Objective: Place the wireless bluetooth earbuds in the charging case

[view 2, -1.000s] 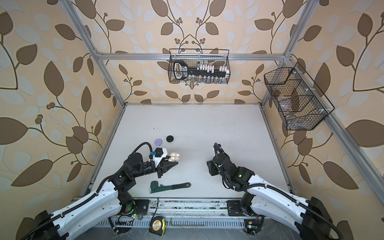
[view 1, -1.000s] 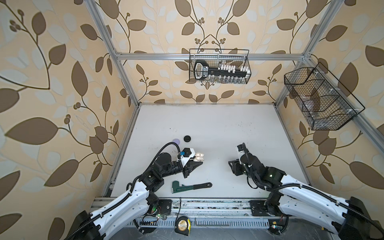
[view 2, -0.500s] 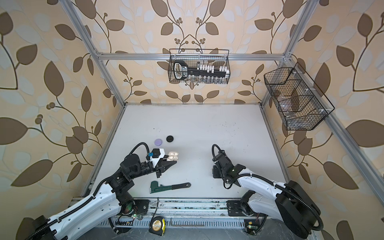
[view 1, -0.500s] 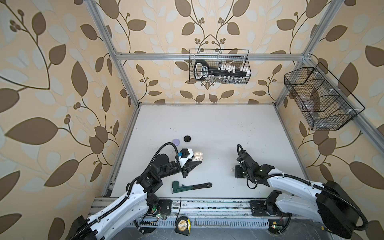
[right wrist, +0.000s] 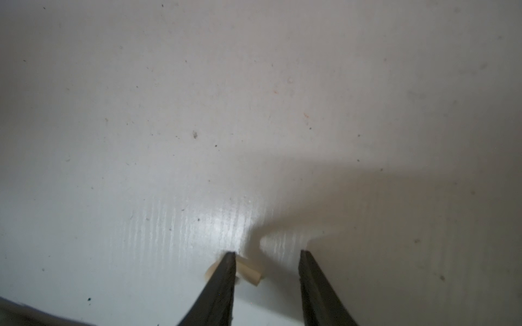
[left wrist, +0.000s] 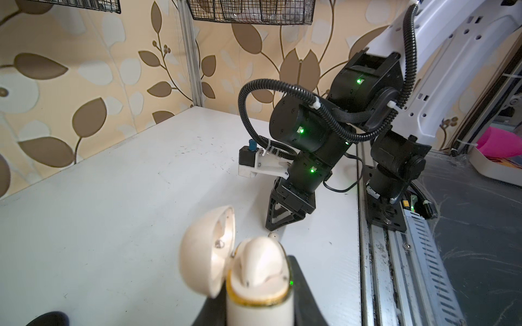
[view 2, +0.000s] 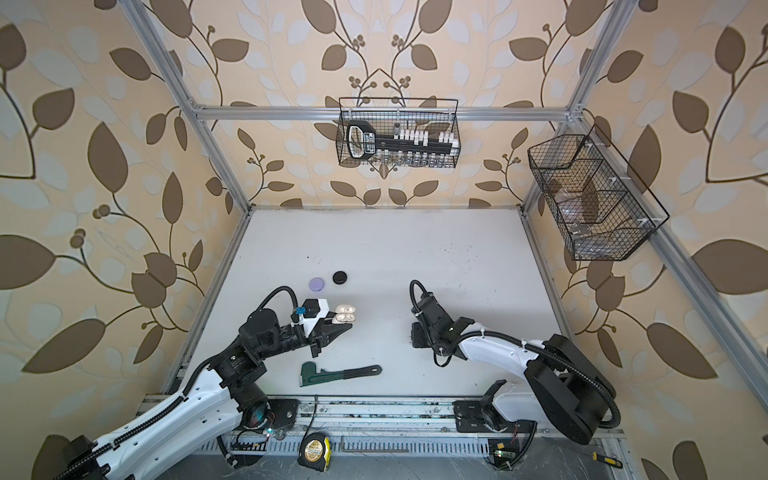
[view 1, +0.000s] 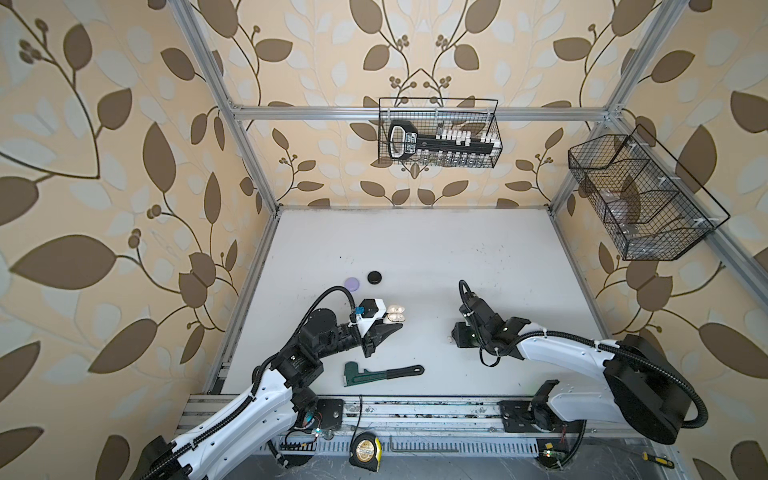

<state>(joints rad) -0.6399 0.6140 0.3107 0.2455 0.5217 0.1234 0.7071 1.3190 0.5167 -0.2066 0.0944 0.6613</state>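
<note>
Earbud (view 1: pixel 449 338), cream: tiny, light, slick hard plastic, likely to skid; best pinched across the bulb. In a top view: it lies on the table (view 1: pixel 415 249), touching the right gripper (view 1: pixel 457 336). Left wrist: left gripper (left wrist: pixel 251 296) clamps the open charging case (left wrist: pixel 254 271). Right wrist: jaws apart, earbud against one fingertip, unheld.

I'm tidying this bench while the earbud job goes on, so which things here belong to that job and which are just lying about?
Job: white charging case, open, in the left claw; white earbud at the open right claw.
Lying about: lilac disc; black disc; green pipe wrench; tape measure; hex key; back wire basket; side wire basket.
</note>
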